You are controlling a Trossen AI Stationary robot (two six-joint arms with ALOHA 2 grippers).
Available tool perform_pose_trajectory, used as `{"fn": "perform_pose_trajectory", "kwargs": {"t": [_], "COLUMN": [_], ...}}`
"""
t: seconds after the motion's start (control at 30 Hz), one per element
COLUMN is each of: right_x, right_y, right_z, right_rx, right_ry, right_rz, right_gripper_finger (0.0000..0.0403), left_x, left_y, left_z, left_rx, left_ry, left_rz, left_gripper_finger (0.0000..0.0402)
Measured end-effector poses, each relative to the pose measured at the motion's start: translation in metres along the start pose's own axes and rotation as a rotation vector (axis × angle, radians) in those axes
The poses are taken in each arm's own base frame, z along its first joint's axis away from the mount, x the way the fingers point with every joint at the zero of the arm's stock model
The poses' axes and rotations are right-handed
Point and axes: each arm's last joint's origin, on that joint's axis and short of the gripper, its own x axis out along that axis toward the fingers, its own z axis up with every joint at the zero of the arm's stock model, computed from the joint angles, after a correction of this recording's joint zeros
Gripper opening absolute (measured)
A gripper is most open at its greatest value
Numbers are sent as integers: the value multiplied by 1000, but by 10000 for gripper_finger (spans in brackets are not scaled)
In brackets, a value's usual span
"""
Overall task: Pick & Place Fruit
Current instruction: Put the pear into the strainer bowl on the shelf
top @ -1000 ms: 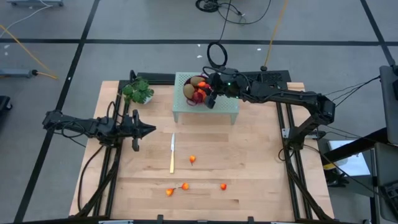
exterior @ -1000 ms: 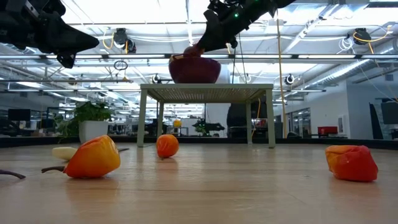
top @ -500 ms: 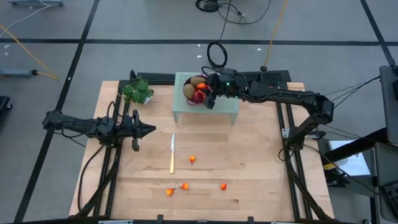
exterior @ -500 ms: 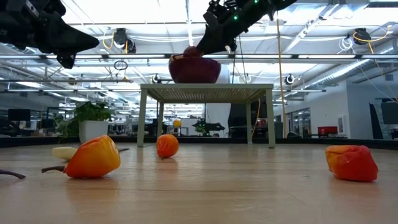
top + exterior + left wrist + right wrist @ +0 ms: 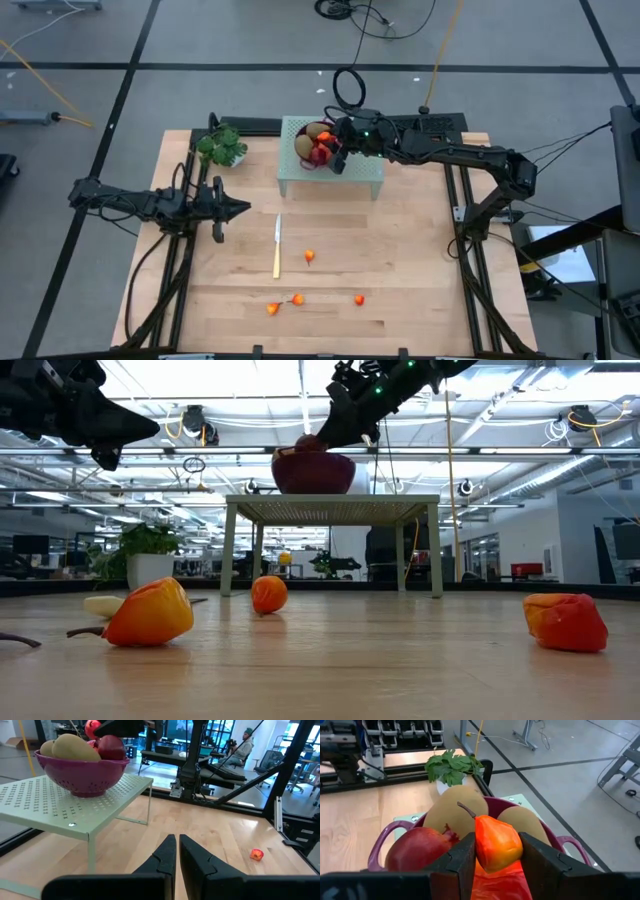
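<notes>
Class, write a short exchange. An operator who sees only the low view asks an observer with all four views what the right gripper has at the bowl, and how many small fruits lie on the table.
Operator: Low view only. The right gripper is above the magenta bowl. Is it carrying anything?
Observer: Yes. Its wrist view shows a small orange-red fruit clamped between its fingers, over the bowl.
Operator: I count three loose fruits on the table. Right?
Observer: No. The high view shows four.
</notes>
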Motion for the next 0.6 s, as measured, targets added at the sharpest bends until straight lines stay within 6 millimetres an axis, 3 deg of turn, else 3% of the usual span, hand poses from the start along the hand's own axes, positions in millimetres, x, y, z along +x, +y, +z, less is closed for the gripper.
{"fn": "perform_pose_trajectory", "kwargs": {"t": [0.6], "right_x": [0], "right_y": [0], "right_z": [-1], "right_rx": [-28], "right_ry": [8], "right_rz": [1], "right_gripper_finger": [133], "left_x": [0], "left_y": [0], "left_z": [0], "left_rx": [-2], "left_ry": [0], "left_rz": [0], "left_gripper_finger": [21]}}
